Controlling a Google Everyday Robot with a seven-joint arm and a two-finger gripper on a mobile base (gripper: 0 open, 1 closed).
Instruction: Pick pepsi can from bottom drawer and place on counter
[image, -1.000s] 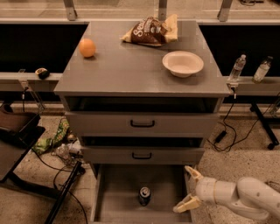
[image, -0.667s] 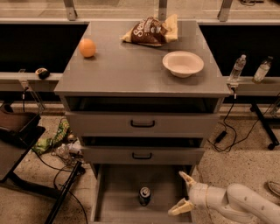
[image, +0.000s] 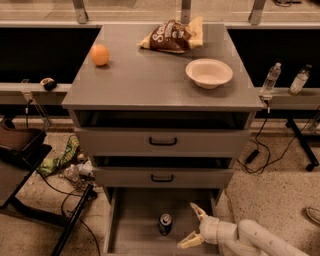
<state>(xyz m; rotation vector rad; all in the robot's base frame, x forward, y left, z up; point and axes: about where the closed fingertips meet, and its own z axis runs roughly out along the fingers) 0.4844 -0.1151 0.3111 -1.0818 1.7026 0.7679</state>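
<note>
The pepsi can (image: 165, 223) stands upright on the floor of the open bottom drawer (image: 135, 220), its silver top facing up. My gripper (image: 190, 228) is open, low inside the drawer just right of the can, its two pale fingers spread and pointing left toward it without touching. My white arm reaches in from the lower right. The grey counter (image: 150, 80) lies above the drawers.
On the counter sit an orange (image: 100, 54) at left, a chip bag (image: 172, 35) at the back and a white bowl (image: 209, 73) at right. Two closed drawers with black handles (image: 163, 142) hang above the open one. Water bottles (image: 270, 79) stand on a ledge at right. Cables and clutter lie at left.
My gripper has moved left inside the bottom drawer, closer to the can. The can has not moved.
</note>
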